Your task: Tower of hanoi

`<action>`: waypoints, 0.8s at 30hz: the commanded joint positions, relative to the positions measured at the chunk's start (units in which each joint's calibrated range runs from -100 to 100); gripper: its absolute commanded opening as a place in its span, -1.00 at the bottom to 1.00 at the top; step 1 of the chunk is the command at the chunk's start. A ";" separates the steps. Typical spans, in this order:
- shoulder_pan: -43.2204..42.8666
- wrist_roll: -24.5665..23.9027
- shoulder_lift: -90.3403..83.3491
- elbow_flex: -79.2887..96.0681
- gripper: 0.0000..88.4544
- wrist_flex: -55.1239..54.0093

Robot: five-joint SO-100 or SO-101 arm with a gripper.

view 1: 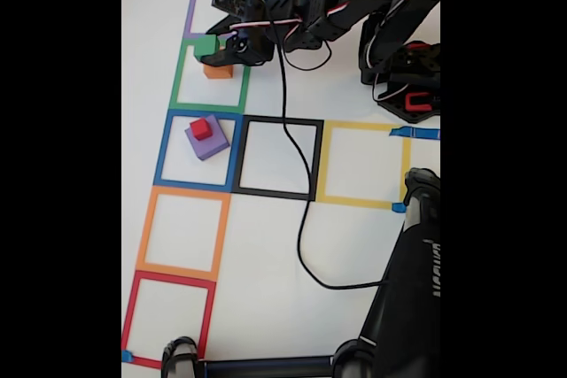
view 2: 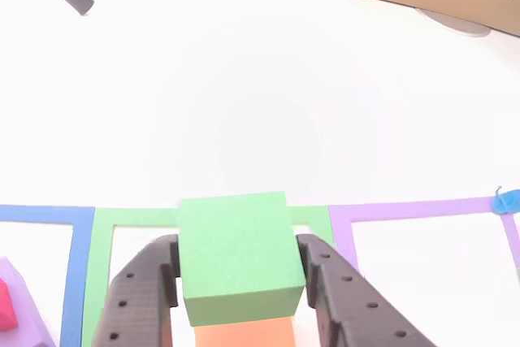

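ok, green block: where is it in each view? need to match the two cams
Fixed view: green block sits upper left, held above the orange block, at the gripper tip, by the green tape square.
Other view: green block sits bottom centre between the two black fingers, orange block just below it.
Shared landmark: the green tape square.

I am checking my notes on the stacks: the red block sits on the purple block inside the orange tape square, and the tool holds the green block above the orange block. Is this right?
One detail is wrong: the red block on the purple block sits inside the blue tape square, not the orange one, as the fixed view shows. The rest stands: the tool grips the green block above the orange block.
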 commanded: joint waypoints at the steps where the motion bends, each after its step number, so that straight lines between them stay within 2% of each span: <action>1: 1.40 0.36 -11.11 -12.19 -0.78 22.65; 5: 3.41 0.36 -14.09 -27.19 -0.78 41.60; 10: 5.14 0.36 -11.83 -54.10 -0.78 66.62; 14: 6.00 0.36 -8.04 -74.19 -0.77 81.03; 19: 9.26 0.36 -2.71 -95.10 -0.77 94.96; 24: 15.11 0.36 -1.10 -99.10 -0.78 98.36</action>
